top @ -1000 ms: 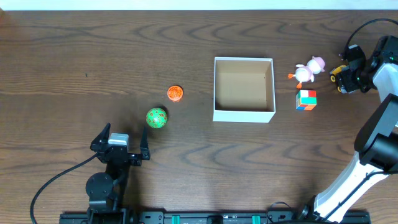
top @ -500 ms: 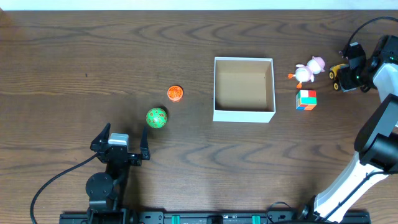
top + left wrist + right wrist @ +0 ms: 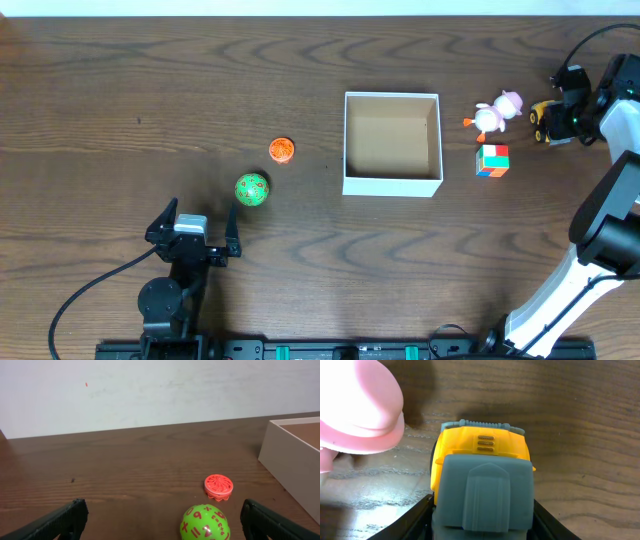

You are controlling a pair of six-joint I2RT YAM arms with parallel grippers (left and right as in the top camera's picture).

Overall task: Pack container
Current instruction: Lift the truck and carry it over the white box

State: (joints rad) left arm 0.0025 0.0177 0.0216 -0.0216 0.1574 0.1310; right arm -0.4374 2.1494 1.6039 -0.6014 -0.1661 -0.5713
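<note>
Edging toward twelve o'clock, the right claw (image 3: 482, 517) has just clamped on the yellow truck (image 3: 480, 455), presumably bound for the container (image 3: 392, 186) at nine o'clock; left claw (image 3: 162, 512) gapes, idle.

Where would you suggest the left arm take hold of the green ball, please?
Across its widest middle, approaching low from the left gripper's side. The green ball is round, so a grip off the middle would likely slip. The open gripper faces it, with the ball nearer the right finger; the orange disc lies apart beyond it.
</note>
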